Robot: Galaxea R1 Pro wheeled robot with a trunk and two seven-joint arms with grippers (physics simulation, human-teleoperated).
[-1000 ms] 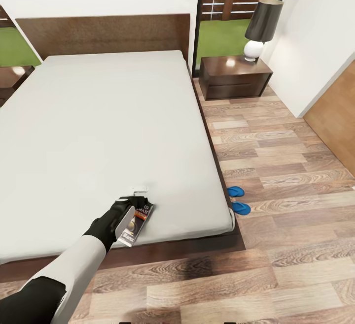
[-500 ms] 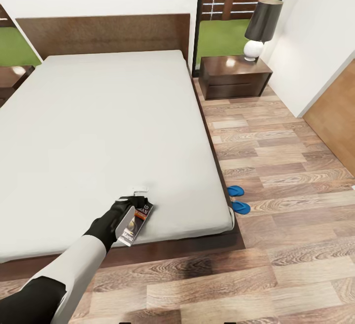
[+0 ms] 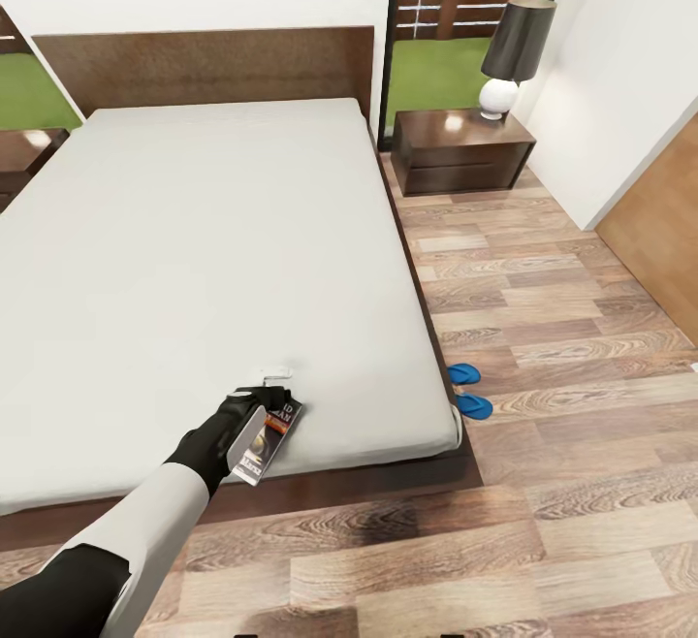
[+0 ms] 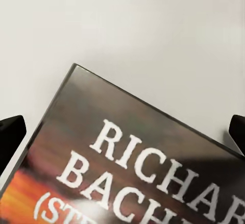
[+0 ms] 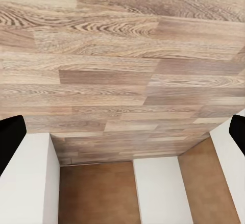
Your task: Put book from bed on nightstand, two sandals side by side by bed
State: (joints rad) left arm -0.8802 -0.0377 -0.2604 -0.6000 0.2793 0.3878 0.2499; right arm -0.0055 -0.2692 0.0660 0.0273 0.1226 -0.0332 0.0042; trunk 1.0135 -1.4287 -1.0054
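The book [image 3: 269, 439] lies on the pale mattress of the bed [image 3: 223, 231], close to its foot edge; its dark cover with white lettering and an orange band is close up in the left wrist view [image 4: 138, 168]. My left gripper [image 3: 264, 400] hovers right over the book, open, with one fingertip [image 4: 10, 132] at each side of the cover. Two blue sandals [image 3: 463, 374] [image 3: 474, 407] lie on the floor beside the bed's right side, toes partly under the frame. The right gripper [image 5: 122, 132] is open above bare wood floor.
A dark nightstand [image 3: 463, 148] with a black-shaded lamp [image 3: 514, 56] stands right of the headboard. The second nightstand [image 3: 24, 148] peeks in at the far left. A brown door [image 3: 659, 231] and white wall bound the plank floor on the right.
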